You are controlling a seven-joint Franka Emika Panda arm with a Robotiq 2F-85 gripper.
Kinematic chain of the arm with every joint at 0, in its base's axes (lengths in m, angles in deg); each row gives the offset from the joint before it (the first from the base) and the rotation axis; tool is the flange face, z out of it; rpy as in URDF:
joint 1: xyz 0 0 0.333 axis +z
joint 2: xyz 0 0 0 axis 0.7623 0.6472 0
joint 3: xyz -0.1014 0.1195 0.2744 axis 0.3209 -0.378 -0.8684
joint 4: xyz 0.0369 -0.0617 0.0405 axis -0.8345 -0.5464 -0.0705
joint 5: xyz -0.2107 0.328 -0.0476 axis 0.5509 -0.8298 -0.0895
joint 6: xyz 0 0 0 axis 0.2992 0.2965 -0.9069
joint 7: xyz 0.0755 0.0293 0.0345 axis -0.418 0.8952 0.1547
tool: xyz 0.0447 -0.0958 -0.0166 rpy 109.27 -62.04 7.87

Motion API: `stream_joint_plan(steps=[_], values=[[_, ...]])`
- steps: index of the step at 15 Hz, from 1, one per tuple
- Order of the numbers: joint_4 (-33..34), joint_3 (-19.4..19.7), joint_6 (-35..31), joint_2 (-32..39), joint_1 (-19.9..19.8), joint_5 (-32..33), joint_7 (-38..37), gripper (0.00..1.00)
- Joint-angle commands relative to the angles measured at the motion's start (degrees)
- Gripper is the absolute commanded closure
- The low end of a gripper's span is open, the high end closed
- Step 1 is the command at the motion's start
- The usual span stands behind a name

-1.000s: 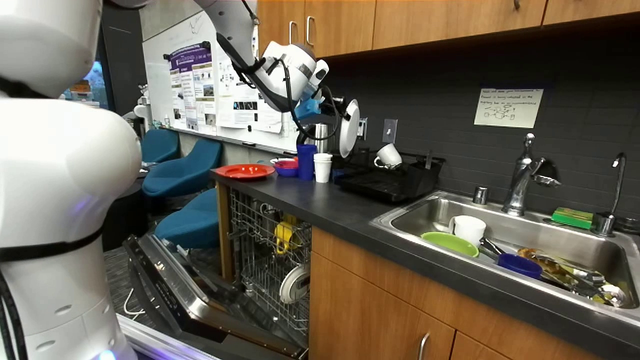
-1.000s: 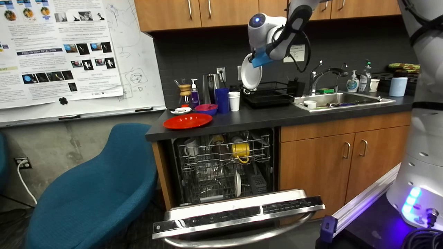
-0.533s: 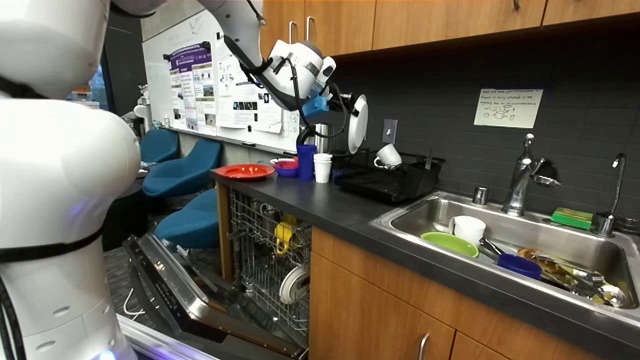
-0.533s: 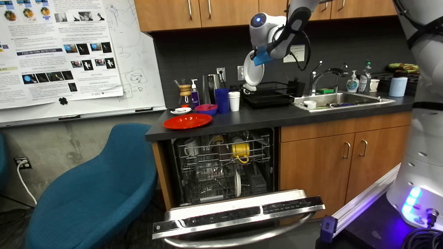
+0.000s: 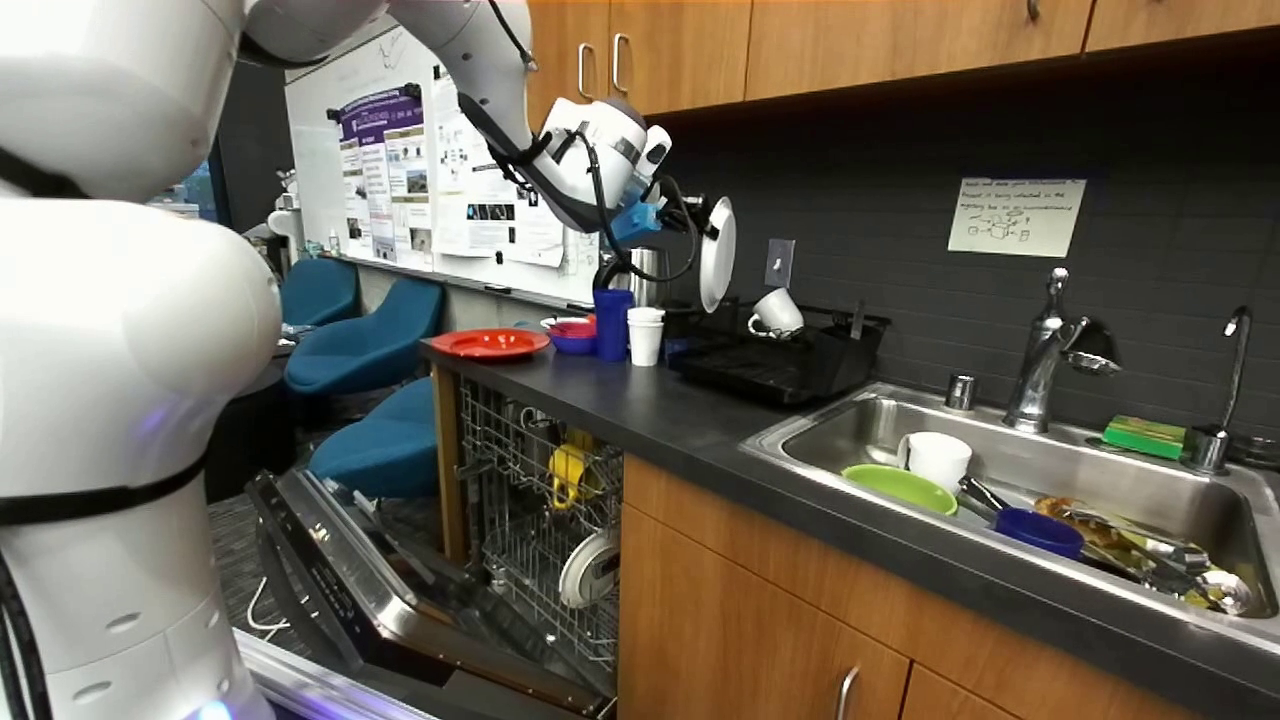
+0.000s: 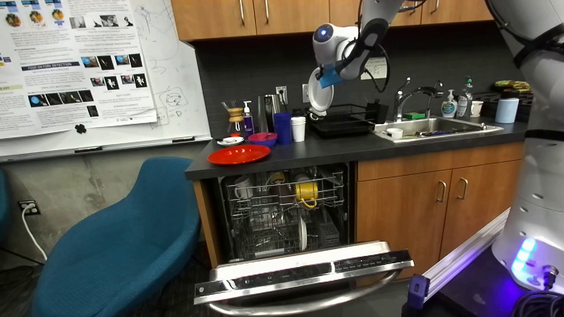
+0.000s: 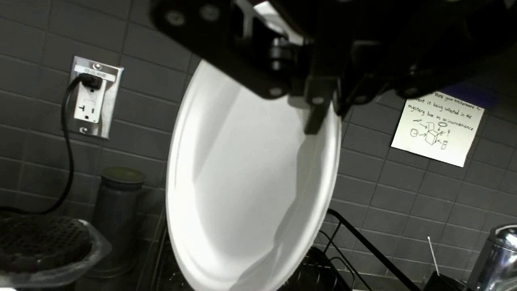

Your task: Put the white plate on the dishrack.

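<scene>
My gripper (image 7: 332,112) is shut on the rim of the white plate (image 7: 250,173), one finger on each side of the rim. The plate hangs on edge, steeply tilted, and shows in both exterior views (image 5: 718,258) (image 6: 320,93). It is in the air above the counter. The black dishrack (image 5: 760,370) sits on the counter below it and to its right in an exterior view (image 6: 341,125). In the wrist view, part of the rack's wire rail (image 7: 365,246) shows behind the plate; the plate hides much of the rack.
A white mug (image 5: 777,312) hangs tilted on the rack. White cups (image 5: 645,335), a blue tumbler (image 5: 613,325) and a red dish (image 5: 490,343) stand on the counter. The steel sink (image 5: 810,445) is beside the rack. A wall outlet (image 7: 91,99) with a plugged cord is behind.
The gripper and held plate have moved right in an exterior view, closer to the back wall. They rose a little, then came down slightly in the last half second.
</scene>
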Motion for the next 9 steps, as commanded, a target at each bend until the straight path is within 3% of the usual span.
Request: stream_joint_plan(steps=[1,9], values=[[2.1,0.62,0.52,1.8,-0.52,0.55,0.24,0.99],[0.39,0.85,0.23,2.75,-2.3,0.06,0.59,0.99]])
